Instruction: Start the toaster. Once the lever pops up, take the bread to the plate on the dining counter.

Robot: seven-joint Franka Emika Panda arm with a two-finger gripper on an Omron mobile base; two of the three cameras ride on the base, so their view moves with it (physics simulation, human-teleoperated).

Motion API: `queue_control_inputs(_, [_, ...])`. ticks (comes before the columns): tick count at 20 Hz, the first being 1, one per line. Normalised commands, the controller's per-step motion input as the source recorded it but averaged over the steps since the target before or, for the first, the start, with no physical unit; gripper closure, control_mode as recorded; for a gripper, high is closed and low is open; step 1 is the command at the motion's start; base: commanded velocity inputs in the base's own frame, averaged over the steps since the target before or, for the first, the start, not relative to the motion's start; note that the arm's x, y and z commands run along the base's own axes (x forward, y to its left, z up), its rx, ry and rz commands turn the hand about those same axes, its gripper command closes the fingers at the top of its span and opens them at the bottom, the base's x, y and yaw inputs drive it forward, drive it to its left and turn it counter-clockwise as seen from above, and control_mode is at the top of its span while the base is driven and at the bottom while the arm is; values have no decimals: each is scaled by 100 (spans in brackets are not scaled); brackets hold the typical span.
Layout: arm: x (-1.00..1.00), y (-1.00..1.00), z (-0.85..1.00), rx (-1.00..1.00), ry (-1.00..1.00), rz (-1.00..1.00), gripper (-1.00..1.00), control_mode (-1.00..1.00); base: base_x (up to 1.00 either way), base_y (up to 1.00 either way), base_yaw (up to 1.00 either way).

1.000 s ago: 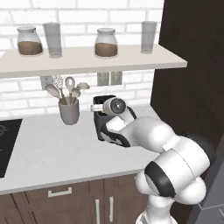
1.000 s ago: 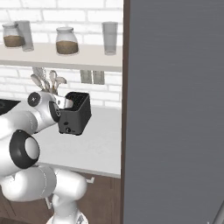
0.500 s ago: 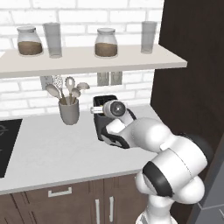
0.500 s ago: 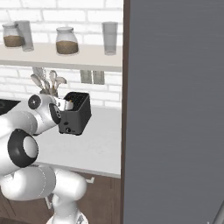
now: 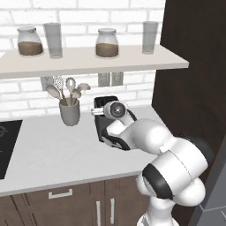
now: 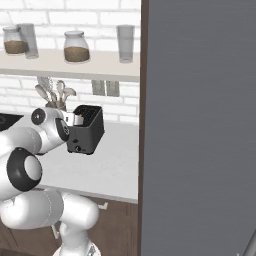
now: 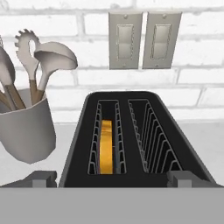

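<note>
**Toaster not yet started, hand poised in front of it**

A white brick wall backs a pale, smooth kitchen surface (image 5: pixel 53 154) over dark wood cabinets, with a shelf (image 5: pixel 88 59) of glass jars and tumblers above. On that surface the toaster (image 7: pixel 135 140) stands just beside a matte grey utensil cup (image 7: pixel 24 129) holding wooden-handled spoons, under two grey wall switch plates (image 7: pixel 144 40).

The toaster is a dark grey, boxy shell with rounded corners and two slots lined with thin wire guides. The bread (image 7: pixel 106 146) sits in the left slot of the hand view, edge up, its golden-orange crust showing; the other slot is bare.

The gripper (image 7: pixel 111 179) hovers low at the toaster's near end, jaws spread wide and pinching nothing, one tip at each side of the body.

Judging by this, starting the toaster is the step in hand. The next move calls for finding the lever, which I cannot make out here, and pressing it down squarely, then waiting for it to pop.
</note>
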Motion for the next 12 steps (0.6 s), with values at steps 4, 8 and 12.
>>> queue_control_inputs(4, [0, 9, 0, -5, 0, 1, -100, -100, 0, 0, 0])
queue_control_inputs(8, [0, 15, 0, -5, 0, 1, -100, -100, 0, 0, 0])
queue_control_inputs(12, [0, 3, 0, -1, 0, 2, -100, -100, 0, 0, 0])
